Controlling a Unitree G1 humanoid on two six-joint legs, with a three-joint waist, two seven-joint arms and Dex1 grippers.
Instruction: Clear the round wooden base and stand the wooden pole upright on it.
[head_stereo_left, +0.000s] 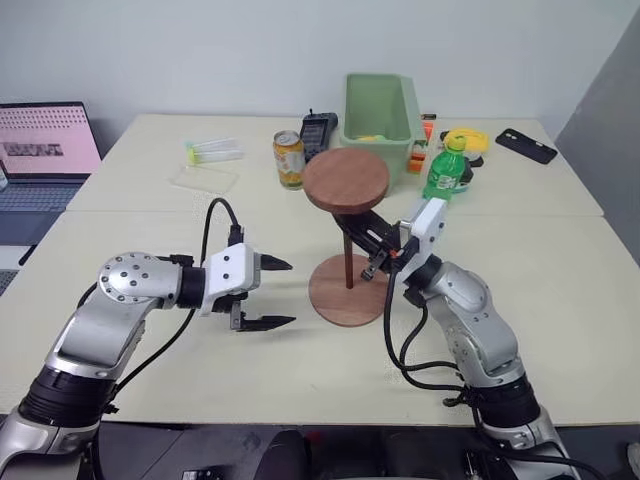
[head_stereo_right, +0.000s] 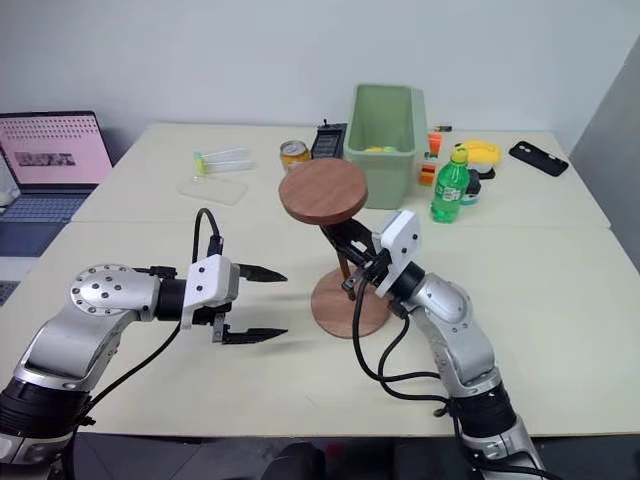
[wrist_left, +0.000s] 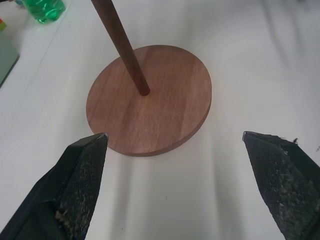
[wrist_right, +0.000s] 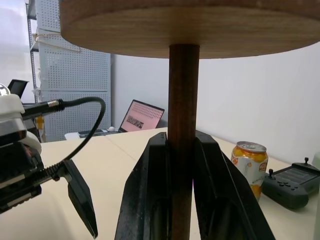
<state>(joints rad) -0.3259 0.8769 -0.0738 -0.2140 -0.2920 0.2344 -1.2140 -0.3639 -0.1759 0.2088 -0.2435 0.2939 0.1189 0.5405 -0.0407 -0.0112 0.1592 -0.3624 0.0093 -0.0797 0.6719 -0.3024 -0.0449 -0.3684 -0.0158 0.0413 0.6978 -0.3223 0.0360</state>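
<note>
Already the wooden pole (head_stereo_left: 348, 258) is held clenched in the right gripper (head_stereo_left: 378, 256), its long axis near upright, foot at the centre of the round wooden base (head_stereo_left: 348, 289); the left gripper (head_stereo_left: 264, 294), released, waits beside the base.

Left gripper (head_stereo_left: 270, 294) fingers spread, pointing right; right gripper (head_stereo_left: 374, 252) fingers clamped

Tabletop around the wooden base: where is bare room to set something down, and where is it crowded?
Bare: the near strip of table in front of the round wooden base, between both arms, and the near right stretch beyond the right gripper. Crowded: the far edge, with can, green bin and green bottle. The open left gripper flanks the base's left.
</note>
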